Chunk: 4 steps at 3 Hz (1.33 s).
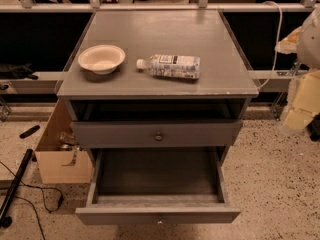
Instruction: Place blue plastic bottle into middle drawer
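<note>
The blue plastic bottle (170, 66) lies on its side on the grey cabinet top (150, 29), with its white cap pointing left toward the bowl. The middle drawer (200, 215) is pulled wide open below, and its dark box interior holds nothing that I can see. A tiny knob sits at the centre of its front panel. My gripper (301, 101) shows as a blurred cream shape at the right edge, right of the cabinet and well apart from the bottle.
A cream round bowl (101, 59) stands left of the bottle. The slimmer upper drawer front (158, 134) with a round knob sits slightly out. A cardboard box (59, 156) is on the floor at left, beside cables and a black pole (15, 186).
</note>
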Motion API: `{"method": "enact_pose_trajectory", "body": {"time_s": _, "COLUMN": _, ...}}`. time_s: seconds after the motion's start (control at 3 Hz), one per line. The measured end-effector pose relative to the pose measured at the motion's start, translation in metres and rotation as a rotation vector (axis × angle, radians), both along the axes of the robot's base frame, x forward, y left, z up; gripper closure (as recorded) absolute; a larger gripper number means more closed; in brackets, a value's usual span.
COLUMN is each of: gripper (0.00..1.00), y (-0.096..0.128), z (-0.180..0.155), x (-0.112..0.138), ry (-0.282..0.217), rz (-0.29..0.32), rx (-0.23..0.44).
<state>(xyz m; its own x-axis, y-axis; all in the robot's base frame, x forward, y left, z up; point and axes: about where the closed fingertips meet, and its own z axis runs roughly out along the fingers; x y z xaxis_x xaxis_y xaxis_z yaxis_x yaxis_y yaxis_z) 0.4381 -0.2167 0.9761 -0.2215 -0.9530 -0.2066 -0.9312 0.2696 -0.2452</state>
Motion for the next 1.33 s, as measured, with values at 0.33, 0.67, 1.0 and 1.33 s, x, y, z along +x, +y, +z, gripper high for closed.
{"method": "enact_pose_trajectory", "body": {"time_s": 0.33, "gripper": 0.00, "y": 0.000, "z": 0.000, "x": 0.000, "ry": 0.000, "rz": 0.000, "rx": 0.000}}
{"method": "enact_pose_trajectory", "body": {"time_s": 0.67, "gripper": 0.00, "y": 0.006, "z": -0.002, "x": 0.013, "ry": -0.012, "rz": 0.028, "rx": 0.053}}
{"method": "enact_pose_trajectory", "body": {"time_s": 1.0, "gripper": 0.00, "y": 0.019, "z": -0.011, "x": 0.063, "ry": -0.063, "rz": 0.097, "rx": 0.157}}
{"method": "enact_pose_trajectory", "body": {"time_s": 1.33, "gripper": 0.00, "y": 0.032, "z": -0.016, "x": 0.096, "ry": -0.095, "rz": 0.148, "rx": 0.289}}
